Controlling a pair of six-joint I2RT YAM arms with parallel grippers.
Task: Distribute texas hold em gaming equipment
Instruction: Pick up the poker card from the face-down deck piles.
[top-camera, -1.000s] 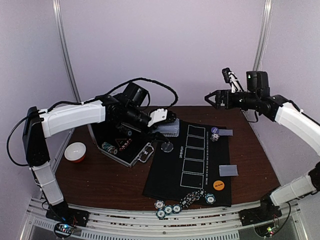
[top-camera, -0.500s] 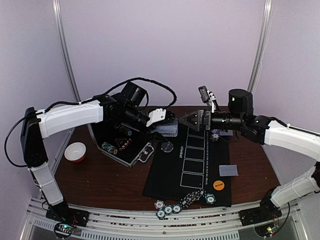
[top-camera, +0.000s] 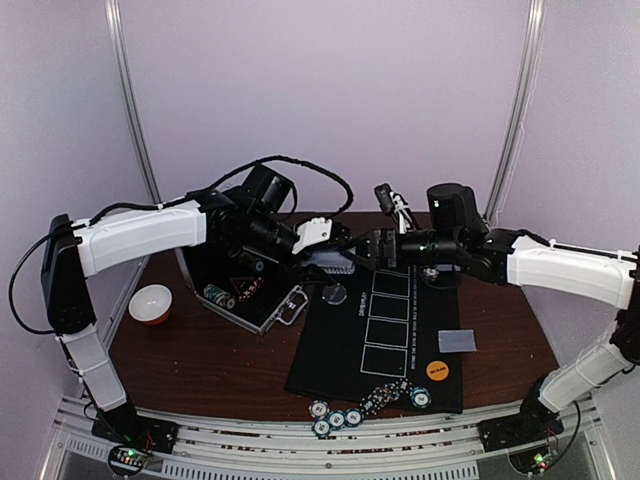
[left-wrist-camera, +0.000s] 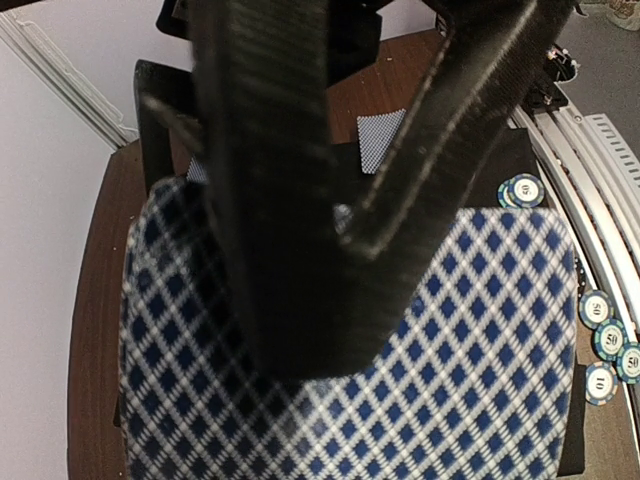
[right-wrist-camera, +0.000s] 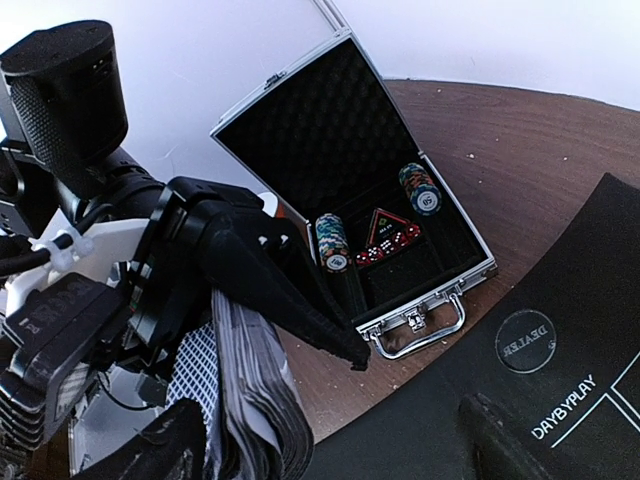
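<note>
We see the silver case open on the desk. Inside it stand two stacks of chips and some red dice. The left arm stretches out across the desk, and the left fingers squeeze the pack of cards up in the air. The right fingers are spread wide, close by the pack.
</note>
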